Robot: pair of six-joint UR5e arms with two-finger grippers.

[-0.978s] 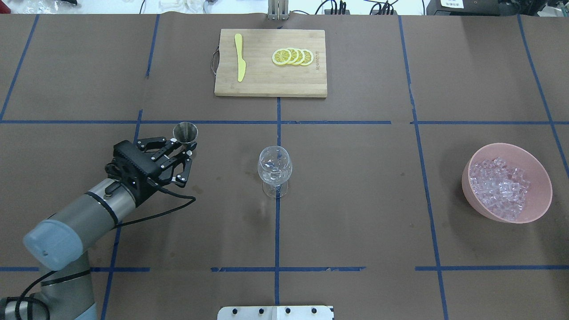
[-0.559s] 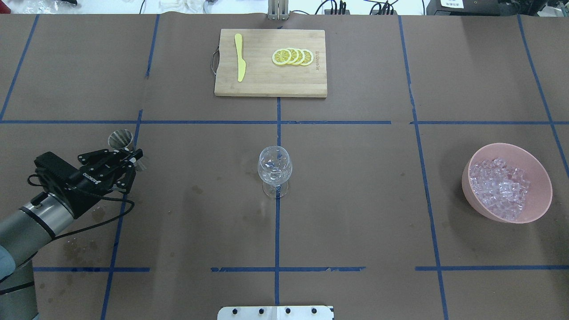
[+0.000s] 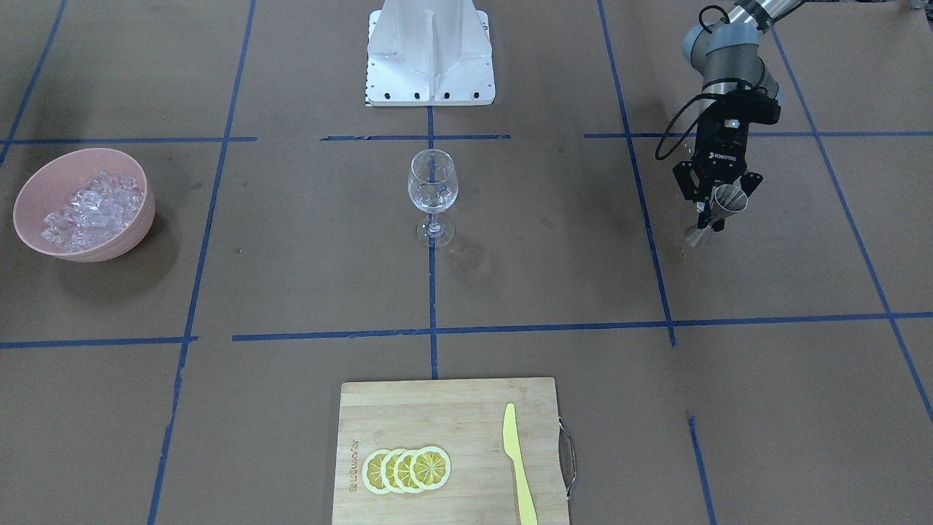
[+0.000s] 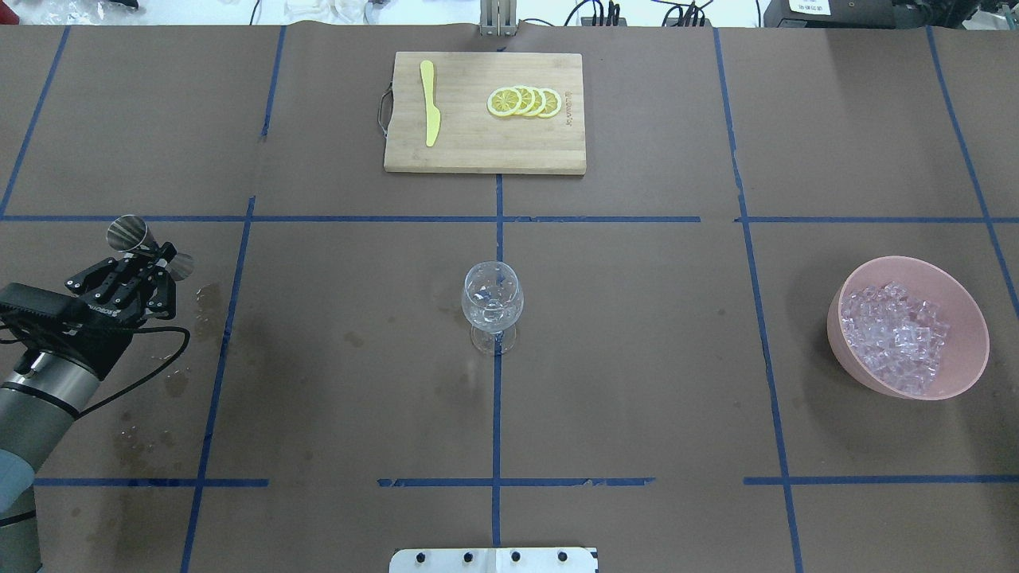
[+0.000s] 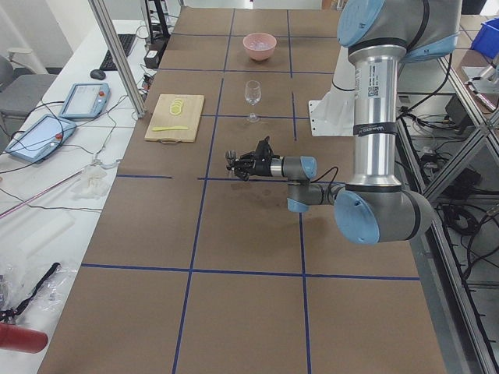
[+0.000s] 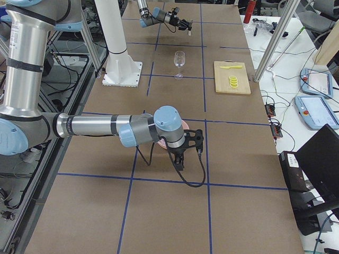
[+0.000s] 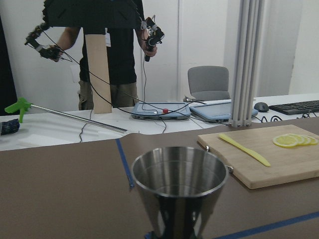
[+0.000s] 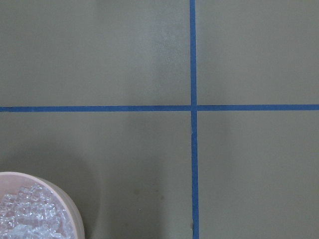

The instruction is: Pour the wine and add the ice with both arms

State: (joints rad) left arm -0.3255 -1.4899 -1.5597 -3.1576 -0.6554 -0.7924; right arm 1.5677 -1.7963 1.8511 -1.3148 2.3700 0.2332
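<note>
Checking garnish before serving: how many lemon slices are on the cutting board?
4. The lemon slices lie in one overlapping row on the cutting board, apart from the yellow knife. More could hide underneath.

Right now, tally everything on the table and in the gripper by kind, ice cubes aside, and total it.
Wine glass: 1
Pink bowl: 1
Cutting board: 1
Yellow knife: 1
Lemon slices: 4
Steel jigger, held in the left gripper: 1
Total: 9

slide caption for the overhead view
The left gripper holds a steel jigger far left of the wine glass; ice sits in the pink bowl at right.
</note>
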